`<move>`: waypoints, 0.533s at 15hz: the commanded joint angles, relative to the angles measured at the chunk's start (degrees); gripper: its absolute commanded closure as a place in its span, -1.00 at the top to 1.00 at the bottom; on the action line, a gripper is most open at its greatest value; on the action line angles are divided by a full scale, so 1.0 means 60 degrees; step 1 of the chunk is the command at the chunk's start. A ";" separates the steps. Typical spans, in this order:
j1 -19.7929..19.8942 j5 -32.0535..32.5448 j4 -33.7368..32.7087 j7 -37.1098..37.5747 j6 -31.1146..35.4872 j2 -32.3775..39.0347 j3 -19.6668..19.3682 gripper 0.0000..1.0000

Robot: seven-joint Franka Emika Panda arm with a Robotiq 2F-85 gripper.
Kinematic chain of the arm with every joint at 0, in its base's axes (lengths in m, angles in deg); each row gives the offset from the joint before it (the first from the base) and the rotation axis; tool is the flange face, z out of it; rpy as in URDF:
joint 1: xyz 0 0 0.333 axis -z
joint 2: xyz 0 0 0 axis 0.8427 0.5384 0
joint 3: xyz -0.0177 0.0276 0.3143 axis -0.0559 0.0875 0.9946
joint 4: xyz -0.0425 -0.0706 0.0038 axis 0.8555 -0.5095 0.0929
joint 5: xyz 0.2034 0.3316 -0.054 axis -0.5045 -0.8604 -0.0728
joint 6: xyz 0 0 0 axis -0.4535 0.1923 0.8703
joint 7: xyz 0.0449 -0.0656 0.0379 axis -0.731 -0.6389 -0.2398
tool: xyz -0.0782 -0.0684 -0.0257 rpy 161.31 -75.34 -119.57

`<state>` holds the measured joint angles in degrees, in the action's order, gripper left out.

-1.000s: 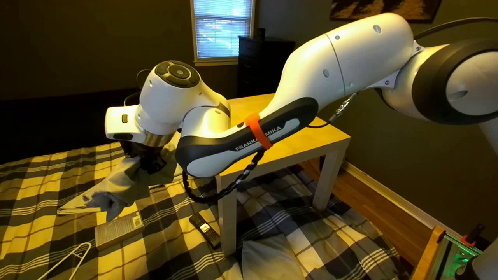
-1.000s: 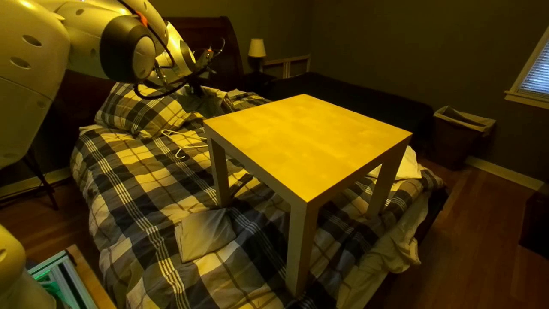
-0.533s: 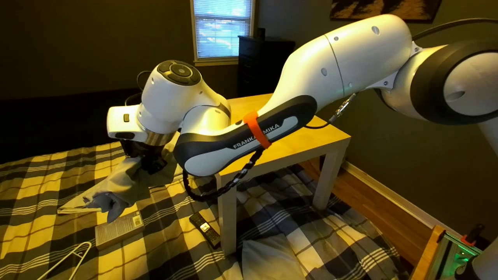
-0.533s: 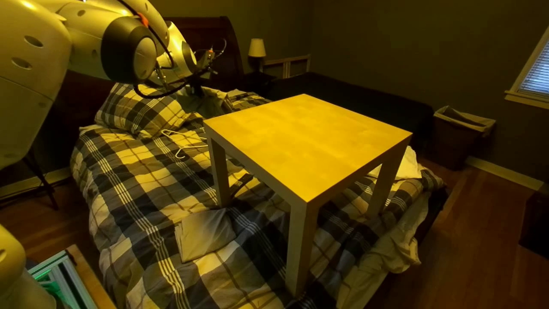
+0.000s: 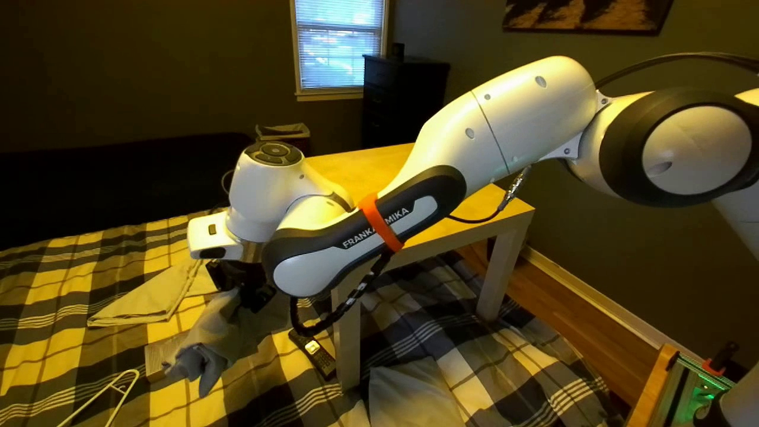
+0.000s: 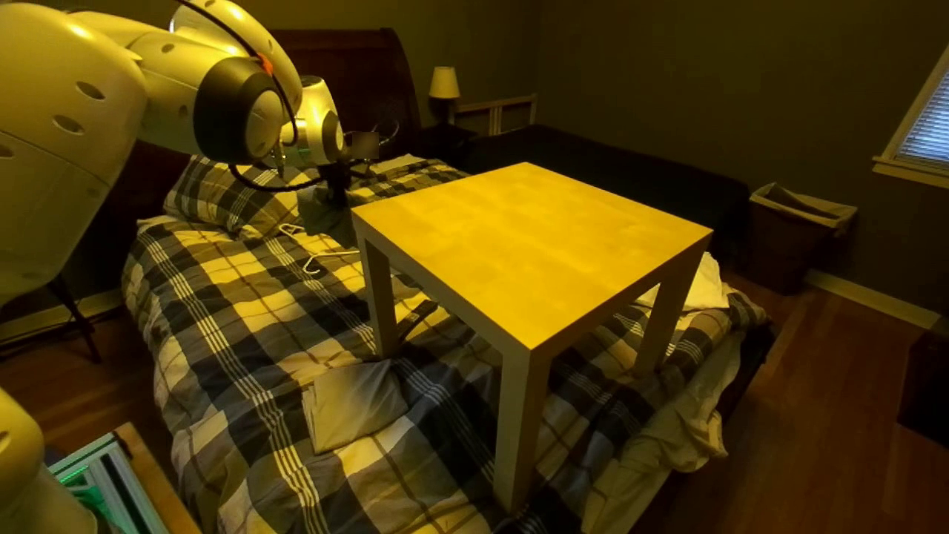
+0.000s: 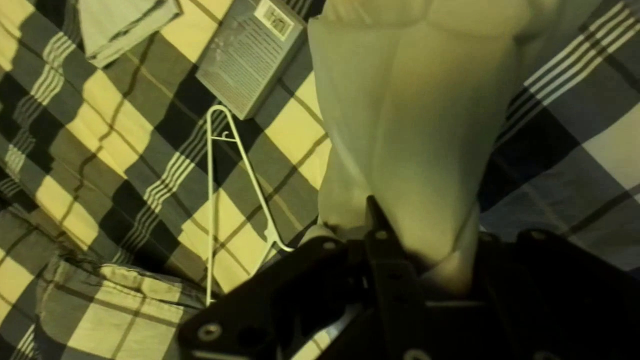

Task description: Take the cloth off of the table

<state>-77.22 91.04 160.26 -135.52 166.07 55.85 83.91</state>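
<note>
Tool is clamped on the cloth; it hangs over the bed, roughly 9 o'clock of the surface in an exterior view. Can't tell if it touches down. Off-the-surface part looks done. Left, I'd guess: lower and release, minding the box at the cloth's 10 o'clock, wrist view.

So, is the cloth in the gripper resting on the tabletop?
No, in an exterior view the gray cloth hangs from the gripper over the plaid bedding, beside the side table.
</note>
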 commanded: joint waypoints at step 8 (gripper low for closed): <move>0.0308 -0.1869 -0.0415 -0.2137 -0.1810 0.1083 0.0109 -0.95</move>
<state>-76.30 82.63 160.02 -143.99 157.31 59.69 83.91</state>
